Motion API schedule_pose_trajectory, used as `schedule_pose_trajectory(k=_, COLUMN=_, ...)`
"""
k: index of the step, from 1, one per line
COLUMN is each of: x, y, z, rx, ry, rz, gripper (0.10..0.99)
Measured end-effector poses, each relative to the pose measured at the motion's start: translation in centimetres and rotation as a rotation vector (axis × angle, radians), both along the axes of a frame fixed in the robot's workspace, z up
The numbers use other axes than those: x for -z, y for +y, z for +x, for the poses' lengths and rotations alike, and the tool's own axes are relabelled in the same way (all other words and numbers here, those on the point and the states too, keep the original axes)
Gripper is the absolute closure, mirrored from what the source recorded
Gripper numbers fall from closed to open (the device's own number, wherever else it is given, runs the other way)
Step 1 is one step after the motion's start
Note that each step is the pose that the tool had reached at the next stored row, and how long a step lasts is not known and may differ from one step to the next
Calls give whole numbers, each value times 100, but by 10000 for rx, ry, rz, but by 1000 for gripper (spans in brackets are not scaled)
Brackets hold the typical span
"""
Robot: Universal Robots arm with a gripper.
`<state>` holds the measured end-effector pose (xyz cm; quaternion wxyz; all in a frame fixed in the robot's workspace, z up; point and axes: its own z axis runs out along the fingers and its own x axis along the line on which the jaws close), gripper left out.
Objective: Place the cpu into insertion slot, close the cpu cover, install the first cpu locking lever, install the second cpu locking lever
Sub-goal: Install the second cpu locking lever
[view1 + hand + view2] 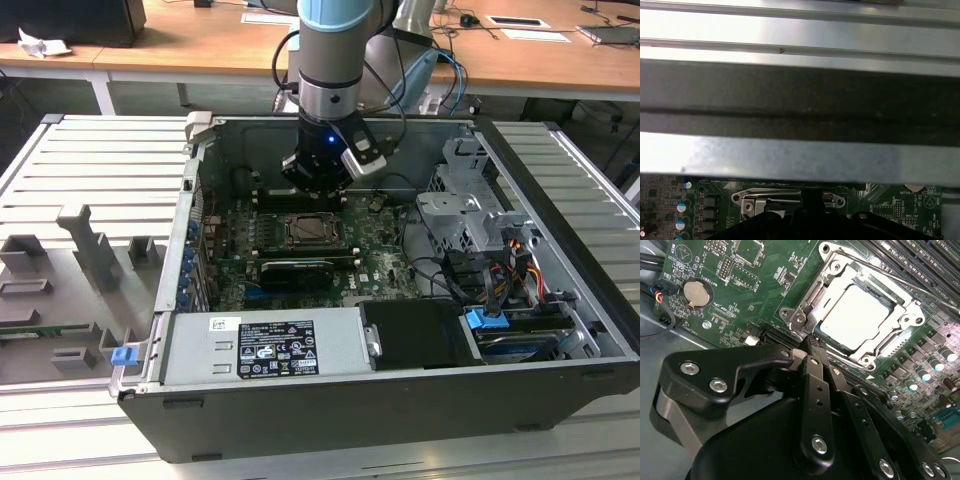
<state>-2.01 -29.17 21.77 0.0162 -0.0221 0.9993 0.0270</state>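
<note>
My end effector (812,342) was pinched closed, empty, tips just beside the insertion slot (860,315) corner. In front of the tips, the cpu (855,317) sat seated w/ the cpu cover (900,307) down over it. Risk, imo: tips skidding off the thin lever (865,272) & scraping the board (755,285).

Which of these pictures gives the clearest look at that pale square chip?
The second wrist view: the cpu lies face up, framed by the cpu cover, just beyond the end effector. In the exterior view, the cpu is a small distant square below the arm. The first wrist view catches the socket's metal edge.
</note>
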Motion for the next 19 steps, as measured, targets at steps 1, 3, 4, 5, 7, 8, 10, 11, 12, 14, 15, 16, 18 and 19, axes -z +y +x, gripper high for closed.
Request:
schedule_pose_trajectory(k=1, x=0, y=-1, z=0, rx=1, ry=0, rz=0, gripper=980)
schedule_pose_trajectory(k=3, x=-6, y=-3, z=0, rx=0, ry=1, rz=-3, gripper=980)
schedule_pose_trajectory(k=4, x=-11, y=-3, z=0, rx=0, ry=1, rz=-2, gripper=980)
schedule_pose_trajectory(k=5, x=-18, y=-2, z=0, rx=1, ry=0, rz=0, gripper=980)
schedule_pose_trajectory(k=7, x=-62, y=-2, z=0, rx=0, ry=0, rz=-1, gripper=980)
schedule_pose_trajectory(k=8, x=-76, y=-2, z=0, rx=0, ry=0, rz=-1, gripper=980)
schedule_pose_trajectory(k=10, x=-112, y=-2, z=0, rx=0, ry=0, rz=0, gripper=980)
schedule_pose_trajectory(k=11, x=-123, y=-2, z=0, rx=0, ry=0, rz=-1, gripper=980)
schedule_pose_trajectory(k=12, x=-122, y=-2, z=0, rx=0, ry=-1, rz=0, gripper=980)
schedule_pose_trajectory(k=14, x=-123, y=-5, z=0, rx=-1, ry=0, rz=0, gripper=980)
schedule_pose_trajectory(k=15, x=-124, y=-8, z=0, rx=-2, ry=2, rz=-2, gripper=980)
schedule_pose_trajectory(k=16, x=-123, y=-12, z=0, rx=-1, ry=1, rz=-1, gripper=980)
schedule_pose_trajectory(k=18, x=-123, y=-23, z=0, rx=0, ry=1, rz=-1, gripper=980)
schedule_pose_trajectory(k=19, x=-123, y=-27, z=0, rx=0, ry=0, rz=-1, gripper=980)
